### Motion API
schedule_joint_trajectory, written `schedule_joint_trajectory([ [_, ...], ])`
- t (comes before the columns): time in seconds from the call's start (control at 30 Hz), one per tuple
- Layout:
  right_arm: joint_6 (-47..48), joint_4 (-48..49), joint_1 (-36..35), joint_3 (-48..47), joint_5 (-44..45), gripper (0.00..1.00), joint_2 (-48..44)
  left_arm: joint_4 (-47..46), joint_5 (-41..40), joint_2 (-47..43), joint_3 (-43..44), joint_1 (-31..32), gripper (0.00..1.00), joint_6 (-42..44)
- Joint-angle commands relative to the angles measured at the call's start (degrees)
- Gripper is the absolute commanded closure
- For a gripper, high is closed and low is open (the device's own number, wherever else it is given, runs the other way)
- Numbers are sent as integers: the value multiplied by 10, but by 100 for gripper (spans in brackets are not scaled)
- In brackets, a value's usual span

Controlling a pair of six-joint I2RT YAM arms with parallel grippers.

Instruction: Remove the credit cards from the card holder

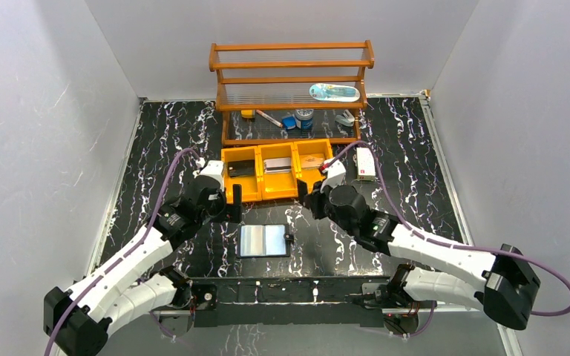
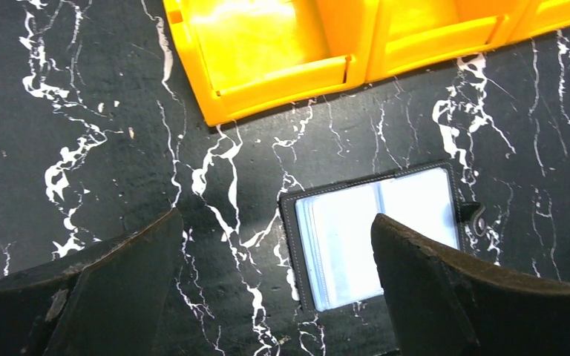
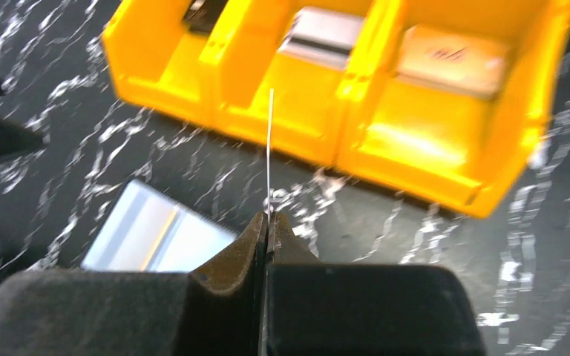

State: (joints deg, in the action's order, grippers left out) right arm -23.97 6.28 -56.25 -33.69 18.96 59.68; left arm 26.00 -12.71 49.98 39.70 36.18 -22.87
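You had the holder [image 1: 265, 240] lying open and flat on the black table [image 1: 156, 148]; it sat between your two arms, a little in front of the yellow bin [image 1: 246, 194]. Its two pale panels faced up; a small black tab [image 1: 290, 237] stuck out on its right side.

Your left gripper [image 2: 274, 222] was spread wide with nothing in it; it hung over the table by the holder's left side. In its own camera, one finger [image 2: 111, 289] sat well left of the holder; the other finger [image 2: 475, 297] hid the holder's lower right corner.

Your right gripper [image 3: 269, 221] was pressed together on a card [image 3: 270, 148]. The card showed only its thin edge to the wrist camera, so it looked like one pale line sticking out from the fingertips; you could not tell its colour. The line pointed into the bin's middle part. From above, this gripper was near the bin's front, off to the right of the holder.

The bin had three parts in a row. The left part held a dark thing [image 1: 242, 168]; the middle part held a grey card [image 1: 277, 165]; the right part held a tan card [image 1: 310, 160].

Behind the bin stood a wooden shelf [image 1: 289, 81] with small things on it; a white box [image 1: 365, 163] lay on the table just right of the bin.
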Motion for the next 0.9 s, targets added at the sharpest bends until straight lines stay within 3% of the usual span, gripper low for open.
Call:
schedule_joint_trajectory([
  [0.0,133,1,15,-44,148,100,-19,-1,-53,0,0,-5,2,8],
  [0.13,187,-24,72,-78,134,100,8,1,-35,12,-1,-56,2,0],
  [0.3,235,-38,166,-117,12,100,55,2,17,46,5,-137,2,-2],
  [0.63,414,-61,207,-198,-83,100,192,20,-30,34,11,-144,2,-9],
  [0.87,531,-46,208,-211,-117,100,228,20,-44,20,11,-144,2,-5],
])
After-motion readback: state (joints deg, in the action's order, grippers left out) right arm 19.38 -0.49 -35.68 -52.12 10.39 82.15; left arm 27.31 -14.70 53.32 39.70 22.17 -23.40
